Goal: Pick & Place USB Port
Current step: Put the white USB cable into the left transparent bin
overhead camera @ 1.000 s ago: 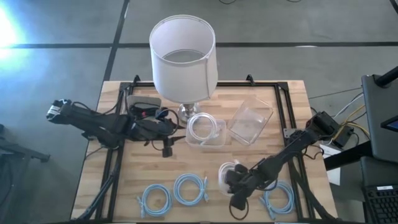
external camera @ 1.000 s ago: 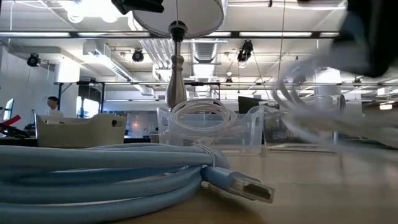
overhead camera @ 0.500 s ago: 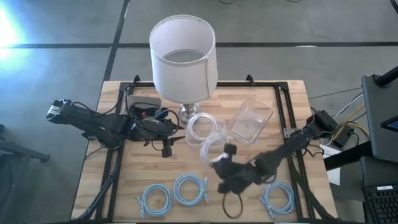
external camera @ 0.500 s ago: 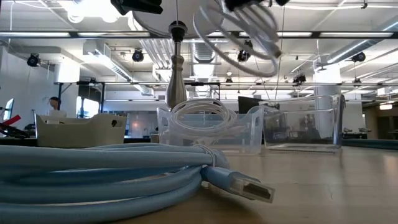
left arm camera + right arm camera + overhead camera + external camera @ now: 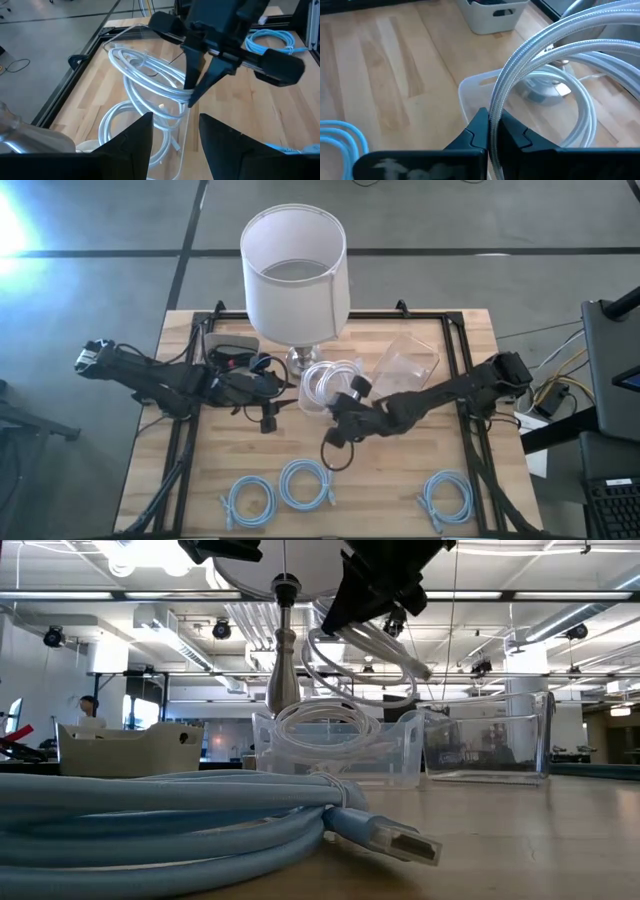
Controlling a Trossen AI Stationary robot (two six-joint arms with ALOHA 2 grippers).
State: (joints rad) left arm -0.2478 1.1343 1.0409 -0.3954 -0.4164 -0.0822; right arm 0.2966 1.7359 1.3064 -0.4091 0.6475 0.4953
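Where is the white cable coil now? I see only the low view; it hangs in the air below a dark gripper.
Observer: The right gripper holds the white cable coil directly over the clear bin.
Operator: Is the bin empty?
Observer: No, another white coil already lies inside it.
Operator: And the left arm?
Observer: The left gripper waits beside the bin, with nothing between its fingers.
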